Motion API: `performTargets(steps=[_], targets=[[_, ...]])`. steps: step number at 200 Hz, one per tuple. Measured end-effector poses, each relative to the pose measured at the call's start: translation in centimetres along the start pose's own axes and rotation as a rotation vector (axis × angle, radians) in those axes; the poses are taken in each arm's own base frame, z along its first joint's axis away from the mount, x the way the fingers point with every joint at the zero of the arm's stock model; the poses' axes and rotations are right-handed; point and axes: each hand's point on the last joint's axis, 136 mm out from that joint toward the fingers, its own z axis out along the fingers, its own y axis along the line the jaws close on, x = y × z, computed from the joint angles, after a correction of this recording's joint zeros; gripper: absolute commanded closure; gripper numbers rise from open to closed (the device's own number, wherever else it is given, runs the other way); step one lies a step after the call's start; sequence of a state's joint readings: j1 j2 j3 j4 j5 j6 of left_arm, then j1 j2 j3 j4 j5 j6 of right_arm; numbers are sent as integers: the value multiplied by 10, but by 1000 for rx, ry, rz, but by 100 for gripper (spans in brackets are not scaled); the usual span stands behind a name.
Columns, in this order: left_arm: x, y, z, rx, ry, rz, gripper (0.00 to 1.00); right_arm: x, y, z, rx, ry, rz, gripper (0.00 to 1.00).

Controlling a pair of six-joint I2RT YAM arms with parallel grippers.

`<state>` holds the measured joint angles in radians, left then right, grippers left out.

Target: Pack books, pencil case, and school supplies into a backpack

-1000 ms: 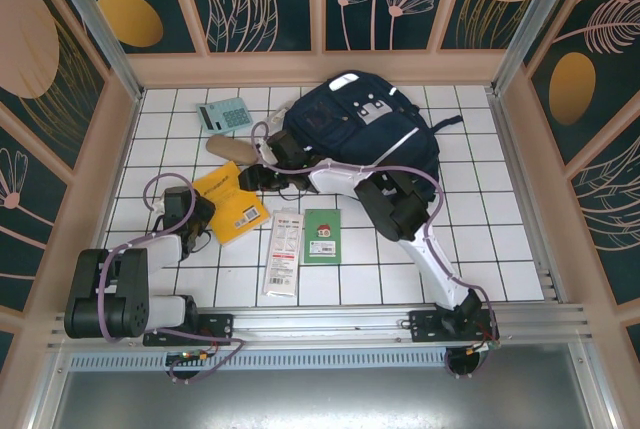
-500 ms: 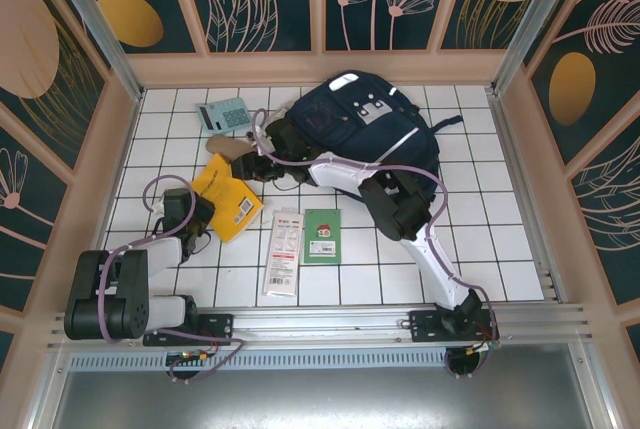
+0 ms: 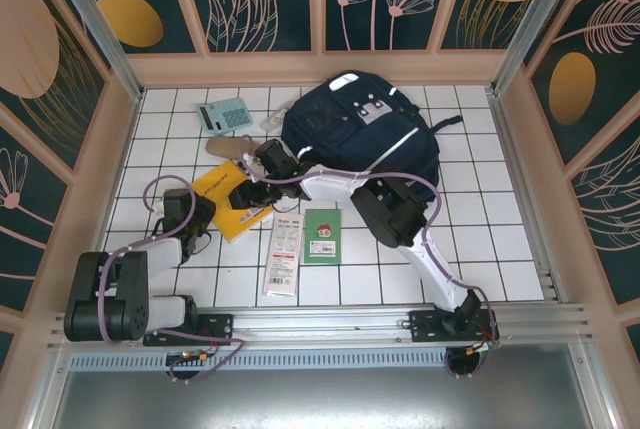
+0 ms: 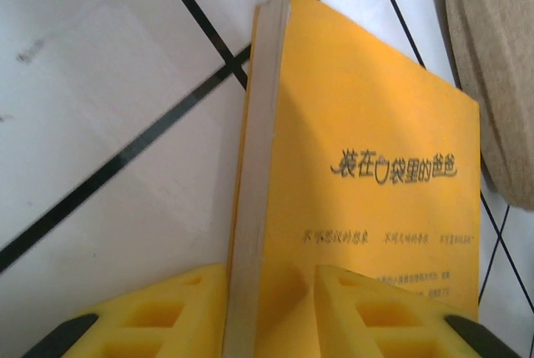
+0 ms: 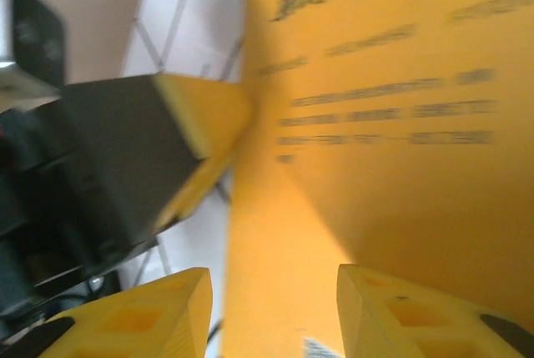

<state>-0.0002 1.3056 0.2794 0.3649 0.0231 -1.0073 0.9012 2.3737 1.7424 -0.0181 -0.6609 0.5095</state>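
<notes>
The orange-yellow book (image 3: 216, 185) lies tilted left of centre. My left gripper (image 3: 199, 217) is shut on its near-left corner, and the page edge (image 4: 259, 166) runs up between the yellow fingers (image 4: 271, 291). Over the book's right side my right gripper (image 3: 243, 195) stands open, its fingers (image 5: 274, 300) apart on either side of the cover (image 5: 400, 166). The navy backpack (image 3: 365, 134) lies at the back centre. The tan pencil case (image 3: 226, 147) (image 4: 496, 83) rests just beyond the book. The dark blue and black books are out of view.
The teal calculator (image 3: 222, 114) sits at the back left, with a small clear packet (image 3: 272, 121) by the backpack. The white-and-red pack (image 3: 283, 254) and the small green book (image 3: 322, 235) lie in front. The left gripper's dark body (image 5: 100, 166) is close beside my right fingers.
My right gripper has swung from beside the backpack and pencil case down-left onto the orange-yellow book. The left gripper has kept hold of the book's corner.
</notes>
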Motion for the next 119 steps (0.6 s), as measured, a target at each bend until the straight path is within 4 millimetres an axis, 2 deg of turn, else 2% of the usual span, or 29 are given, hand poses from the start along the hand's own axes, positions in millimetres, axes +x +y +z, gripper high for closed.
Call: performTargets(steps=[41, 76, 119], targets=[[12, 6, -15, 8, 37, 0, 58, -24, -23, -16, 164, -84, -57, 55], [20, 11, -28, 16, 57, -8, 59, -32, -38, -23, 241, -111, -74, 55], [27, 12, -27, 26, 90, -11, 60, -43, -40, -34, 296, -150, -100, 54]])
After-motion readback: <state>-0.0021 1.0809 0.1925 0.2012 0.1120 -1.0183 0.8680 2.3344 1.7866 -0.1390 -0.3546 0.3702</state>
